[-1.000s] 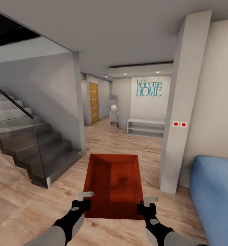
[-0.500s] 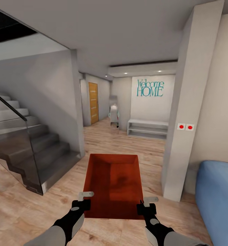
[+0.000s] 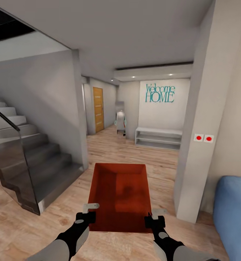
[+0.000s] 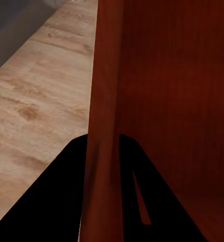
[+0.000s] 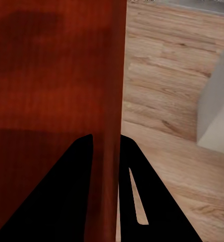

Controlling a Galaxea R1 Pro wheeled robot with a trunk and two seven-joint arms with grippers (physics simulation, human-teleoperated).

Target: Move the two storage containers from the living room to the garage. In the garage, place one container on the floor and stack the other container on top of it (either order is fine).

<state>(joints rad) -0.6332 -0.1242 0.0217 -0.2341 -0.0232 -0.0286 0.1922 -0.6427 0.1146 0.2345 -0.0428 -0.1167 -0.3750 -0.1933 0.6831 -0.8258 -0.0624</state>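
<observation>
Both tools carrying one storage container through the living room.

Left tool (image 3: 88, 214) pinches the left wall of the storage container (image 3: 120, 195) near its close corner; the wrist view shows a dark finger on each side of that thin wall (image 4: 103, 126). Right tool (image 3: 153, 216) pinches the right wall the same way (image 5: 111, 126). One container in sight: orange-red, shallow, rectangular, lidless, plain thin walls, opening up, held level in front of the robot above the light wood plank floor (image 3: 127, 152), long axis pointing straight ahead. Around it: grey staircase (image 3: 30, 159) at left, white pillar (image 3: 198, 137) with two red buttons (image 3: 203, 138) at right, blue sofa (image 3: 234, 214) far right, "Welcome HOME" lettering (image 3: 159, 93) ahead.
</observation>
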